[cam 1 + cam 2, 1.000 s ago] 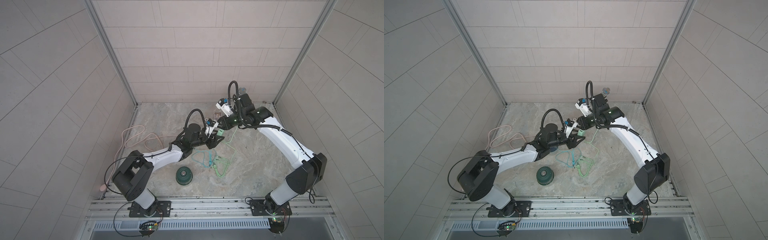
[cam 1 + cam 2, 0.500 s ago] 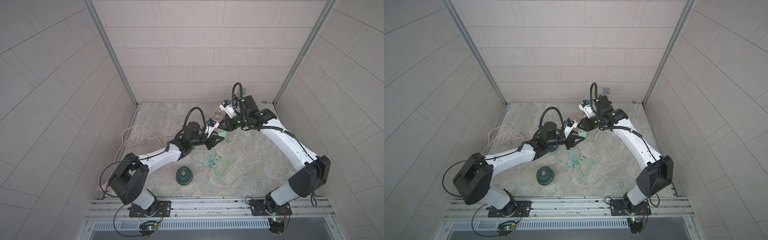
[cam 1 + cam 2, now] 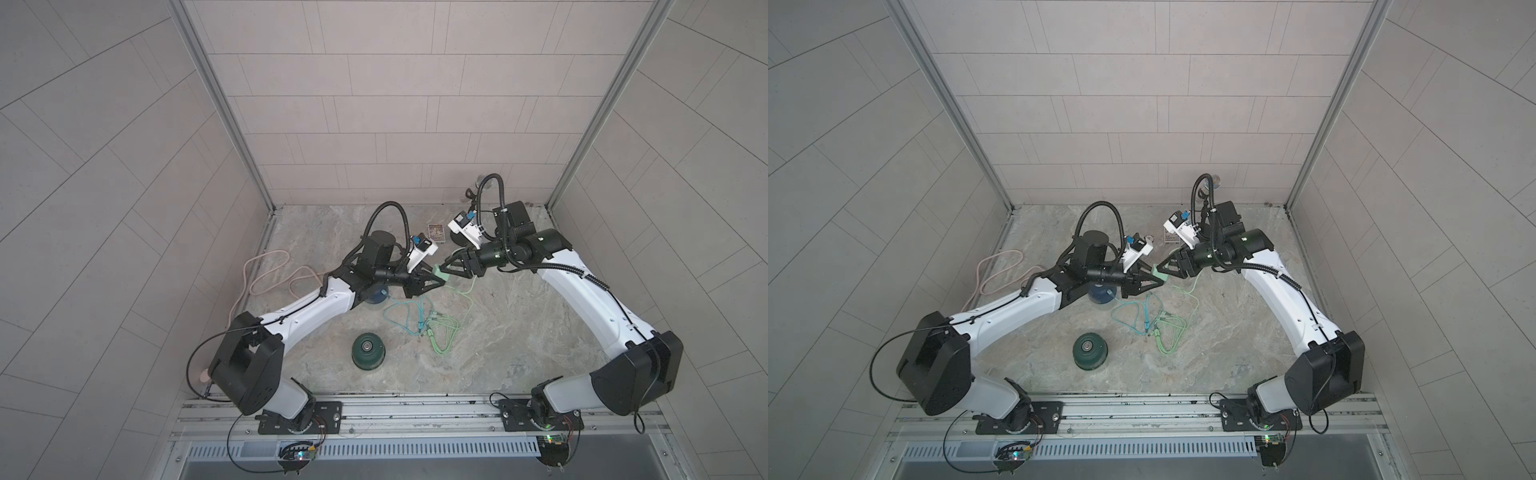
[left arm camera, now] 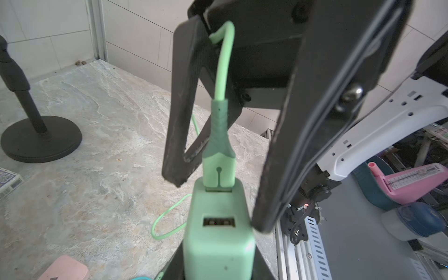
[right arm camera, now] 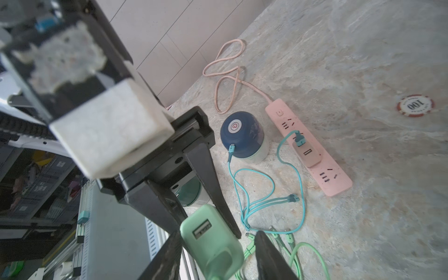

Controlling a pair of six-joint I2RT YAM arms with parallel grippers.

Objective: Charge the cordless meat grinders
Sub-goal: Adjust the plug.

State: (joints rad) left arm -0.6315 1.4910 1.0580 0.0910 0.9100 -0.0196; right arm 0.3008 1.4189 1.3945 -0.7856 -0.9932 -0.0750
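Green grinder (image 3: 368, 351): stands upright and alone on the tabletop (image 3: 519, 353), silver centre facing up, no cable at it. Its long axis is vertical. No charging socket can be made out on it.

Relation for the coming move: the green grinder lies below both pincers and back from their tips toward the robot's base, on the left pincer's side. The left arm is judged the nearer.

Blue grinder (image 5: 242, 135): on the tabletop below and just behind the left pincer, under its wrist. A teal cable (image 5: 254, 189) runs from its side to a pink block (image 5: 308, 155) seated in the power strip (image 5: 327, 169), so this unit looks connected.

Left pincer (image 3: 436, 280): raised above the tabletop, tip to tip with the right one. Its jaws are drawn in on either side of the green block; whether they press on it cannot be told.

Right pincer (image 3: 446, 271): its jaws flank the plug and stand parted, a gap showing along one side.

Plug and green block: joined in the air between the two tips. The green cable (image 3: 444, 332) trails down to a loose heap below the pincers, beside the green grinder. Its free ends lie loose on the tabletop.
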